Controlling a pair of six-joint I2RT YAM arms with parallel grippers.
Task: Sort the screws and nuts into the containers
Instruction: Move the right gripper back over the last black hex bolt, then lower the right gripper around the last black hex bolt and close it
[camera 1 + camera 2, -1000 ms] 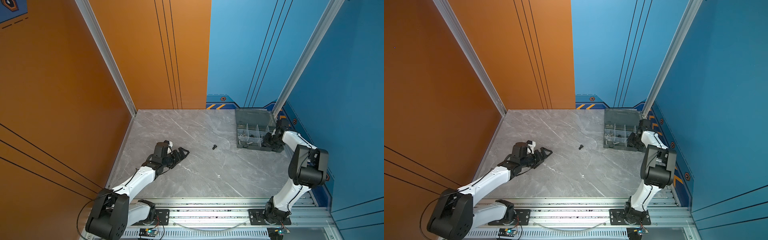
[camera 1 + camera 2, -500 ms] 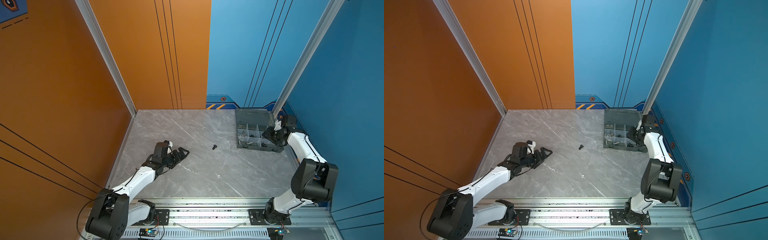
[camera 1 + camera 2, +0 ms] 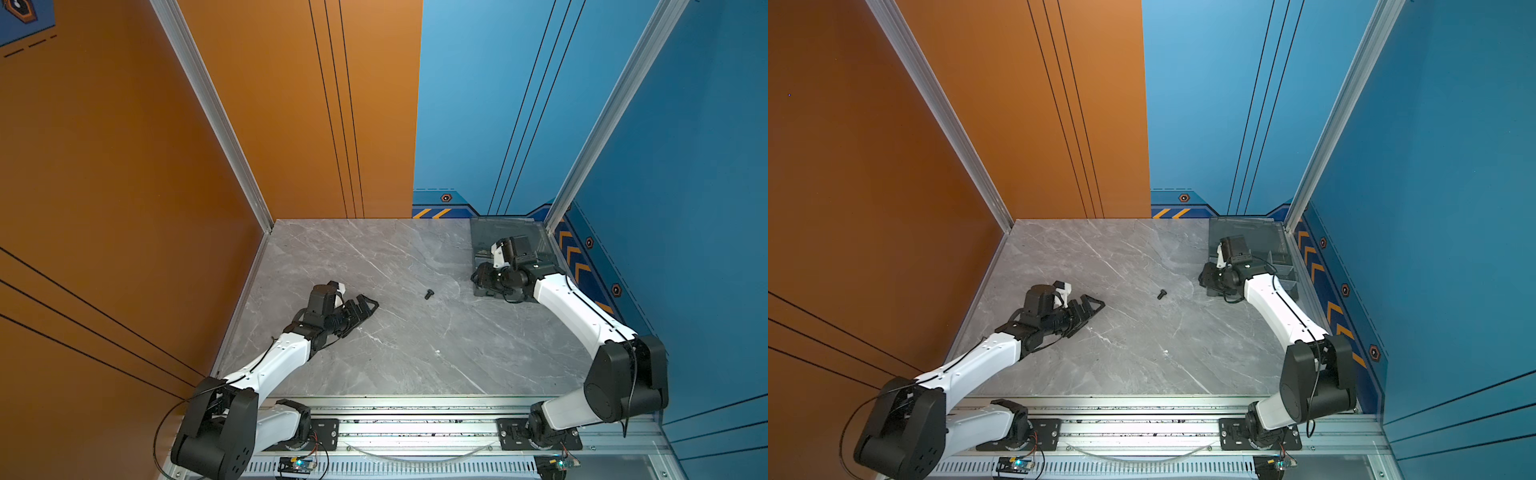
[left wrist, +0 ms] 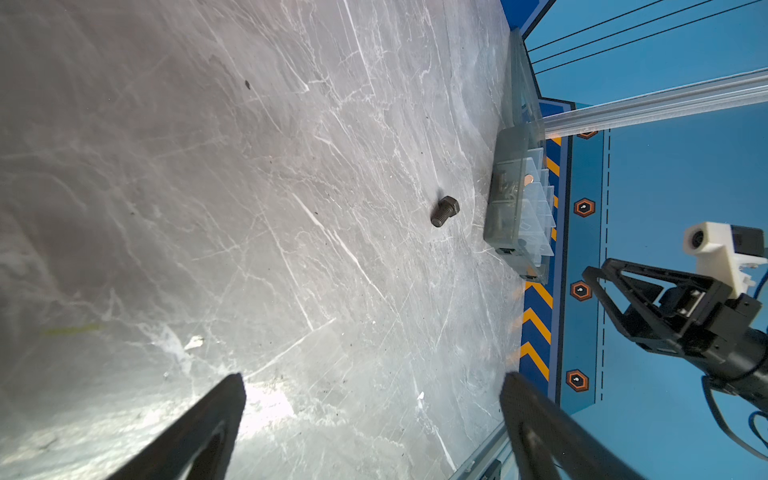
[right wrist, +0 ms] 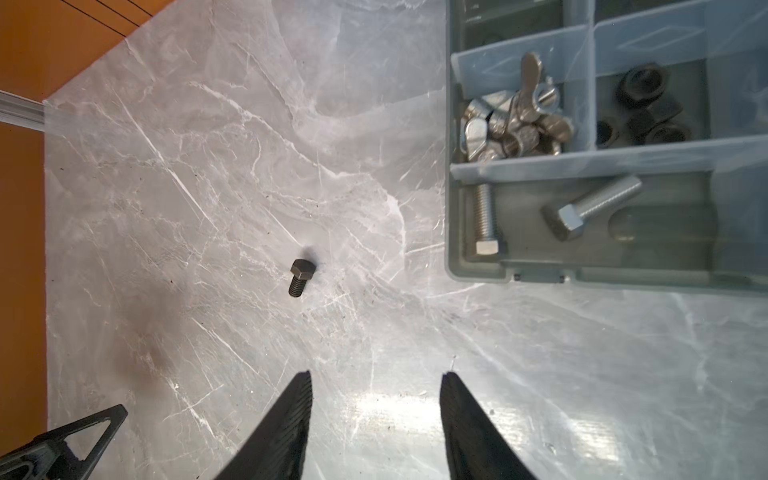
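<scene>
Right wrist view has the jaws of the right arm [image 3: 577, 307] parted and empty above bare tabletop [image 5: 208, 166], with one black bolt [image 5: 300, 277] lying on its side ahead of them, left of the organiser box [image 5: 623, 276]. In both top views that bolt [image 3: 429, 294] sits near the tabletop's middle, between the arms; the left arm [image 3: 274, 361] rests low at the left, its jaws also spread wide and holding nothing. Risks, as I judge them: the round shank may roll or squirt out if the jaws close off-centre; both arms reaching could collide; and a careless release could drop it among the wing nuts [image 5: 515, 120] or black hex nuts [image 5: 642, 108] rather than beside the silver bolts [image 5: 590, 208] along the box's near wall.
</scene>
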